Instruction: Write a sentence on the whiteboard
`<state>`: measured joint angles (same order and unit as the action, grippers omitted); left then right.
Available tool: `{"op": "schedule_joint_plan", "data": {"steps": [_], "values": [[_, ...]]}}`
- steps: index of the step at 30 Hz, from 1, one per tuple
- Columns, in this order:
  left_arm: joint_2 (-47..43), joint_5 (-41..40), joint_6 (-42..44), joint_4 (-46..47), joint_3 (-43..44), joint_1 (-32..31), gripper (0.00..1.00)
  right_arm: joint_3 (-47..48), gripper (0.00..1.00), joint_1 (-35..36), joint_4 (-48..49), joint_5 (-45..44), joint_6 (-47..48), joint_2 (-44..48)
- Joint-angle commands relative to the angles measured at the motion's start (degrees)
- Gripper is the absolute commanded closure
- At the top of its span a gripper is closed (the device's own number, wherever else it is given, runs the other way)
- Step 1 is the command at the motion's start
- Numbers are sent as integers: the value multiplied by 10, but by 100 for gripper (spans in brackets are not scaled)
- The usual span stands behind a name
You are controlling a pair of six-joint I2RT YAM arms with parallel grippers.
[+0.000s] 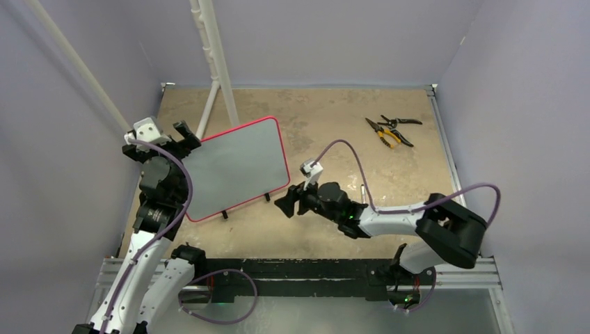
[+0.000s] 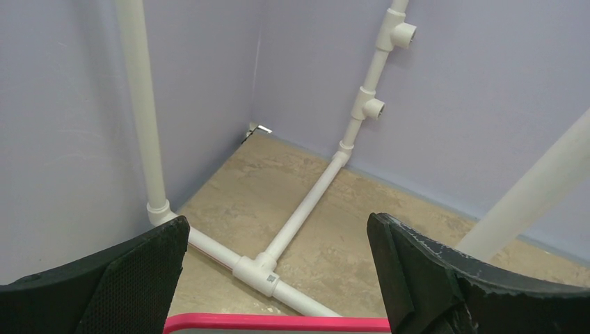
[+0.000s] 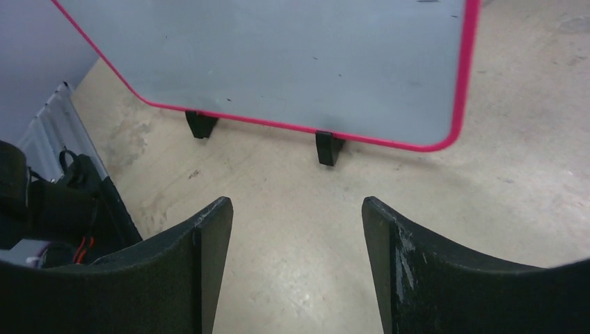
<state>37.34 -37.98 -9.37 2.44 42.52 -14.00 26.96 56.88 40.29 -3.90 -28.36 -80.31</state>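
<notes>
- Table (image 1: 313, 229): tan and mottled, fills the middle of the top view.
- Whiteboard (image 1: 236, 167): centre-left of the top view. It has a red rim and stands leaning back on its feet. The face reads blank grey.
- Sentence: none shows on the face in any view, so I judge the writing not yet begun.
- Pipe frame (image 2: 299, 209): white, behind the board, upper left of the top view.
- Left gripper (image 2: 277, 224): at the board's upper-left edge, jaws wide and empty. The red rim lies just below the gap, at the bottom of the wrist view. I cannot tell whether they touch.
- Right gripper (image 3: 296, 205): just right of the board's lower-right corner, low over the table. The jaws are apart with nothing between them.
- Pliers (image 1: 391, 131): upper right, well apart from both arms.
- Feet (image 3: 328, 146): two, small and black, under the lower rim.
- Handling note, my judgement: the step looks like steadying the board.
  - The left jaws should settle squarely over the rim and close gently.
  - Two small feet give little footing, so a sideways push could slide or tip the board.
  - The right hand holds nothing to write with and should take hold at the near foot.
</notes>
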Motion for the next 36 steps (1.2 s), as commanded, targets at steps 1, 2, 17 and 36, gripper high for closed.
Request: {"op": "schedule_joint_plan", "data": {"steps": [1,2,17,36], "values": [[-16,0,-1,29,-6,0,1,90,31,36,-23,-76,-4,-71],[-17,2,-3,29,-6,0,1,104,32,40,-28,-77,-4,-89],[-34,3,-5,27,-7,0,1,230,47,72,-124,-121,-13,-250],[-39,20,-12,22,-5,0,1,272,68,72,-136,-218,-8,-301]]}}
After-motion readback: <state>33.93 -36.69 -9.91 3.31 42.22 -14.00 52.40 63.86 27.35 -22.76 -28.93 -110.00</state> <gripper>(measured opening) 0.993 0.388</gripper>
